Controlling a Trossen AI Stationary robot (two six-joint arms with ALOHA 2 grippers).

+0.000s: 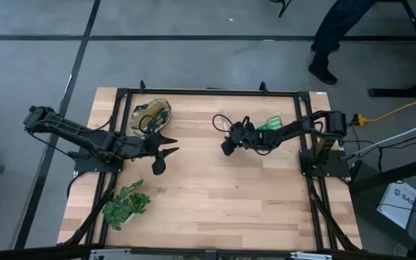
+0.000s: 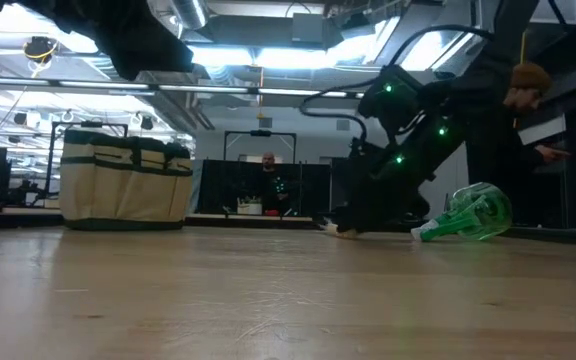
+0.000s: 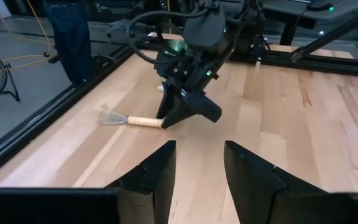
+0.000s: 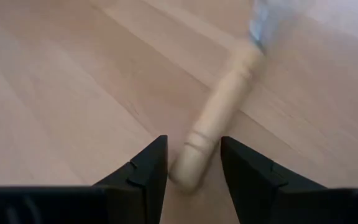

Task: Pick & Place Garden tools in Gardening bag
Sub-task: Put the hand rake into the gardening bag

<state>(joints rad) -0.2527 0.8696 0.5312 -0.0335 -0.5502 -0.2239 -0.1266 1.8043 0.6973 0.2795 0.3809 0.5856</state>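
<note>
From table height, the nearer boards of the pale wooden table [image 2: 268, 300] lie bare, and everything of the task sits farther back. The right gripper [image 4: 193, 163] is down at the tabletop with its two dark fingers parted, and the butt of a wooden-handled metal-headed hand tool [image 4: 219, 118] lies between them. The fingers do not yet look pressed against the handle, so this reads as the reach before a grasp, not a hold. The left wrist view shows the same tool lying flat on the boards beside that gripper, its metal end too blurred to tell rake from trowel.

Just behind the right arm, a green translucent spray bottle [image 2: 470, 213] lies on its side on the table, untouched.

The left gripper [image 1: 165, 150] hovers over the table near the bag with its fingers apart and nothing between them; it appears to be waiting.

Farthest back stands the small fabric gardening bag, cream panels with dark green trim [image 2: 125, 182], upright near the far edge. From above, some dark items show inside its mouth, but what they are cannot be told. A leafy green plant [image 1: 126, 205] lies well apart from it at the near left.

Judged so, the task is partway: at least the hand tool and the bottle remain.
</note>
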